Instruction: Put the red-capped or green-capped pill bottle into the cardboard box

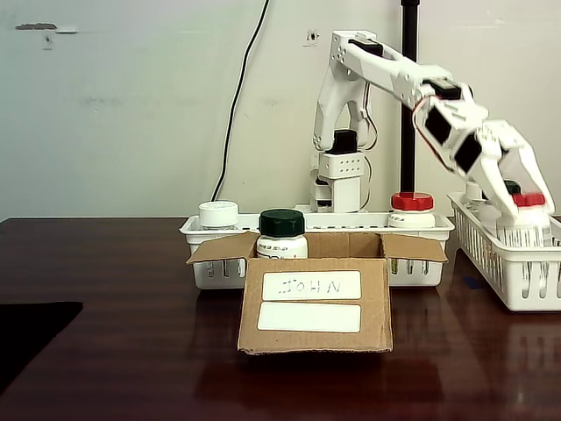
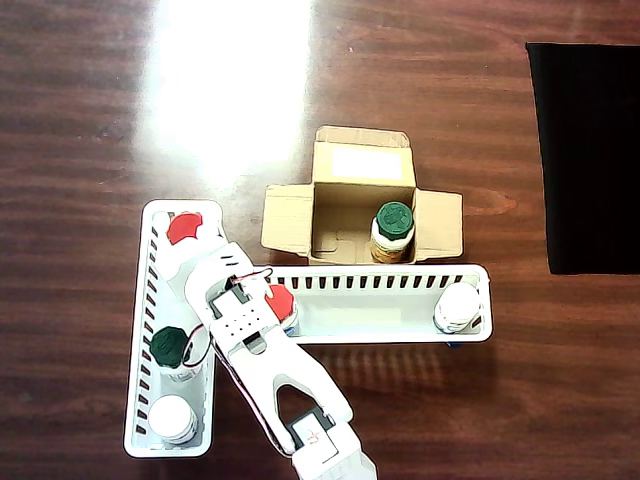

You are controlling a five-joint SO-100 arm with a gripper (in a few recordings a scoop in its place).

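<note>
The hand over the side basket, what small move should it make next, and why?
Probably lift the red-capped bottle in the side basket: the hand is down over its cap, though whether it has closed on it is unclear. The cardboard box already holds a green-capped bottle.

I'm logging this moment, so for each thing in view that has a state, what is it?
cardboard box: flaps open, upright, holds one bottle.
green-capped bottle in the box: upright, capped.
gripper: down in the side basket over a red-capped bottle; grip unclear.
red-capped bottle under the gripper: upright, capped.
side basket: holds several upright bottles.
long basket: holds two upright bottles.
</note>
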